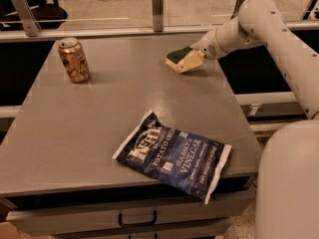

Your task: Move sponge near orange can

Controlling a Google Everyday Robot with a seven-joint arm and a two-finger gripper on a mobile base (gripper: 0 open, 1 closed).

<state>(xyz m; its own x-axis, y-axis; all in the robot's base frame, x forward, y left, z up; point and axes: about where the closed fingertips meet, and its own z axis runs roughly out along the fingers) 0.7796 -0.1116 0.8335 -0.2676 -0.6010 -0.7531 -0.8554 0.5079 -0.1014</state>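
The sponge (pixel 177 56), dark green on top with a pale yellow base, is at the far right of the grey table (pixel 124 103), resting on the surface. My gripper (pixel 190 60) reaches in from the right and is closing around the sponge. The orange can (pixel 73 59) stands upright at the far left of the table, well apart from the sponge and gripper.
A blue chip bag (pixel 174 154) lies flat near the front edge, right of centre. My white arm (pixel 279 39) runs down the right side past the table edge. Metal posts (pixel 157 6) and a glass rail stand behind the table. A drawer (pixel 137 218) sits under the front edge.
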